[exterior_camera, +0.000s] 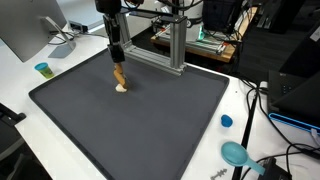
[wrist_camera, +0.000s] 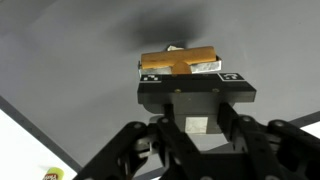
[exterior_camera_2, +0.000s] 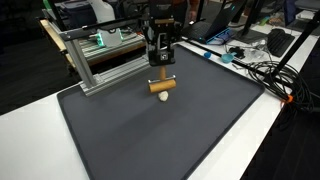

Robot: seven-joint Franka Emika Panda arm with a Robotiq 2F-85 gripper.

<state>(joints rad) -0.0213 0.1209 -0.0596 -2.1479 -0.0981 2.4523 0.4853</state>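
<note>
A tan wooden T-shaped piece (exterior_camera: 119, 78) (exterior_camera_2: 162, 86) hangs over a dark grey mat (exterior_camera: 150, 130) (exterior_camera_2: 190, 130). Its stem points up and its crossbar lies level. My gripper (exterior_camera: 117, 60) (exterior_camera_2: 161, 66) points straight down and is shut on the stem. The wrist view shows the wooden piece (wrist_camera: 178, 62) caught between the black fingertips of the gripper (wrist_camera: 190, 76), with the mat behind it. The piece's lower end is well above the mat.
An aluminium frame (exterior_camera: 170, 45) (exterior_camera_2: 100, 58) stands at the mat's back edge. On the white table lie a small teal cup (exterior_camera: 42, 70), a blue cap (exterior_camera: 226, 121) and a teal object (exterior_camera: 236, 153). Cables (exterior_camera_2: 262, 70) run beside the mat.
</note>
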